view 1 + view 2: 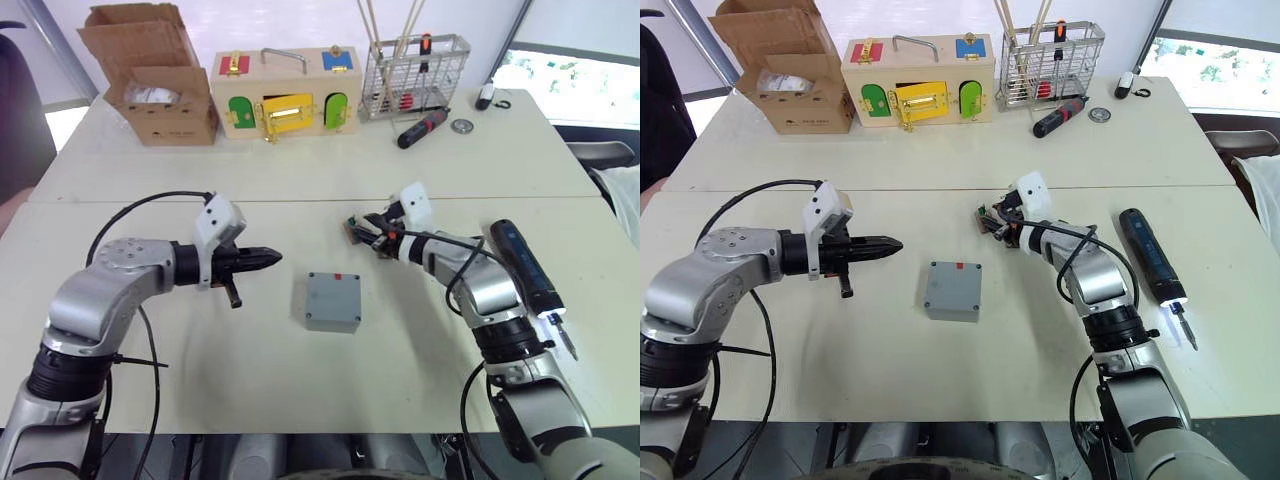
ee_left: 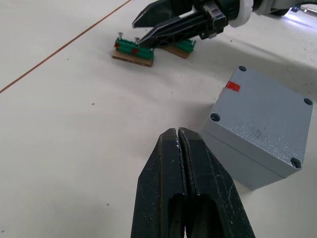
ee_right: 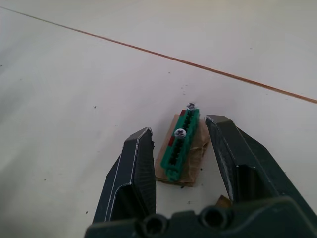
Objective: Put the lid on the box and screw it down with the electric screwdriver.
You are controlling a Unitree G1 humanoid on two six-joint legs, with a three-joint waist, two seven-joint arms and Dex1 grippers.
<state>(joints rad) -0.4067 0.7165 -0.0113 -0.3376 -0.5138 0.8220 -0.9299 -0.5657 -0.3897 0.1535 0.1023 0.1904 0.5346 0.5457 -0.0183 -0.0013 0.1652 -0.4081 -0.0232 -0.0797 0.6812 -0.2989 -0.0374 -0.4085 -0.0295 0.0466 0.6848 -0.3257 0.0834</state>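
A grey box (image 1: 333,301) is sitting near the middle of the worktop (image 1: 300,190), with the lid (image 2: 267,116) already resting flat on top of it and empty screw holes showing at the corners. The right gripper (image 3: 181,163) is being held just over a small green screw holder (image 3: 181,141) on a cardboard scrap, a little toward the far edge from the box; its fingers (image 3: 133,168) are spread apart, straddling the holder with two screws standing in it, and nothing is being grasped. The left gripper (image 1: 262,258) is being held off the box's left side, apart from it, with its fingers clenched together on nothing. The electric screwdriver (image 1: 1150,258) is lying untouched toward the right edge of the worktop. The step in hand is judged to be the fetching of a screw. Next, a precise pinch on one screw head is called for, then it must be carried to a corner hole before the screwdriver is taken up.
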